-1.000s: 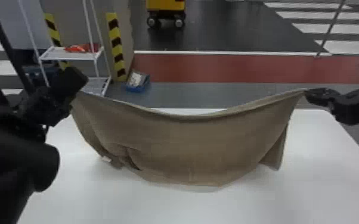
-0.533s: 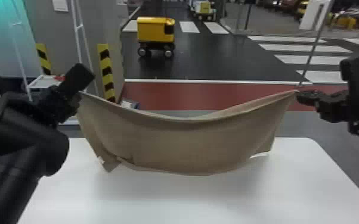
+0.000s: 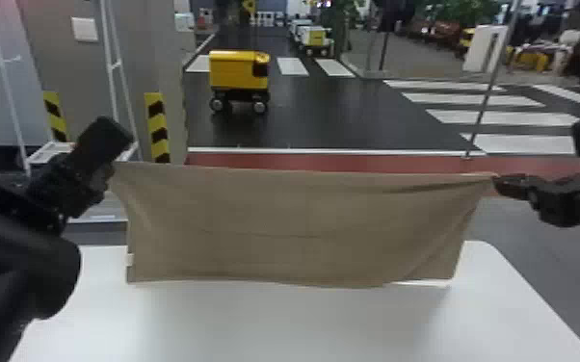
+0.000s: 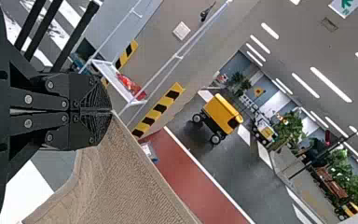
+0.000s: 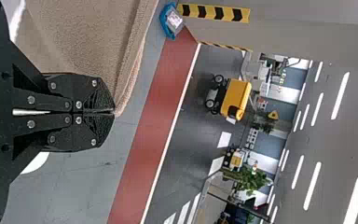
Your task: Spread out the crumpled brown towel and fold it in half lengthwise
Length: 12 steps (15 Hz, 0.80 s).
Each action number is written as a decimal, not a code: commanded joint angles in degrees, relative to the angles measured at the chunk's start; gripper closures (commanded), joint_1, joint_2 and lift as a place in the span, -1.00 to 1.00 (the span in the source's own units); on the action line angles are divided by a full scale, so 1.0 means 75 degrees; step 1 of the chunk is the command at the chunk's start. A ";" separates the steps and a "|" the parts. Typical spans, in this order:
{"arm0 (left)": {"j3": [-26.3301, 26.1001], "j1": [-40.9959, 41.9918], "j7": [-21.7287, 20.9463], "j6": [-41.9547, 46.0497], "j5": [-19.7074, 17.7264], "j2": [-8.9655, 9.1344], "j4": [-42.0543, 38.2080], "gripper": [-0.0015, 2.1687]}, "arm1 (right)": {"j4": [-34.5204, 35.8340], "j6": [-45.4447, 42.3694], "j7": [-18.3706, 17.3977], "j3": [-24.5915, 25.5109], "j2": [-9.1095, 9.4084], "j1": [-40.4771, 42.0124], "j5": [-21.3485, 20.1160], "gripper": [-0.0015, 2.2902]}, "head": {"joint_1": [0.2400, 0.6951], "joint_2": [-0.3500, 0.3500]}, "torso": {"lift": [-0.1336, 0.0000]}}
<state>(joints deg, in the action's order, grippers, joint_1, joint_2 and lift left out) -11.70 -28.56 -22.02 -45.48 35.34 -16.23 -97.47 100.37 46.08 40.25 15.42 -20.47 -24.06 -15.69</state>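
My left gripper (image 3: 111, 168) pinches the upper left corner of the brown towel (image 3: 298, 226), which hangs stretched between both arms above the white table. At the towel's upper right corner is my right gripper (image 3: 495, 179). The top edge runs nearly straight; the lower edge hangs in front of the table's far part, and a small white label shows at its left side. In the left wrist view, the gripper (image 4: 112, 111) is shut on the towel (image 4: 126, 182). The right wrist view has the gripper (image 5: 114, 112) shut on a corner of the towel (image 5: 84, 42).
The white table (image 3: 303, 327) spreads below and in front of the towel. Behind it stand a white rack (image 3: 53, 153) at the left and a yellow wheeled vehicle (image 3: 239, 72) on the dark floor. A thin pole (image 3: 491, 86) rises at the back right.
The head view has tilted upward. The towel's sagging top edge has drawn nearly straight, its lower edge has levelled, and the grippers stand wider apart, still holding its corners.
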 commanded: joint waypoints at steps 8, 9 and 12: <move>0.0013 -0.0118 0.0053 -0.0001 -0.0118 0.0031 0.0011 0.73 | 0.0129 0.0226 -0.0199 0.0229 -0.0142 0.0125 0.0205 0.15 | -0.14 -0.35 | -0.84; -0.0034 -0.0341 0.0112 0.0046 -0.0094 0.0089 0.0363 0.73 | -0.0047 0.0156 -0.0223 0.0194 -0.0142 -0.0097 0.0182 0.15 | -0.19 -0.35 | -0.84; -0.0092 -0.1009 0.0171 0.0374 -0.0094 0.0336 0.1172 0.73 | -0.0714 0.0039 -0.0340 0.0088 -0.0224 -0.0836 0.0182 0.15 | -0.28 -0.36 | -0.84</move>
<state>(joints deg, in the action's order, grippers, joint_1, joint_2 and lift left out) -12.18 -33.87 -20.81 -43.67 34.63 -14.45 -91.26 97.26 46.72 37.85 16.39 -21.80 -27.83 -14.31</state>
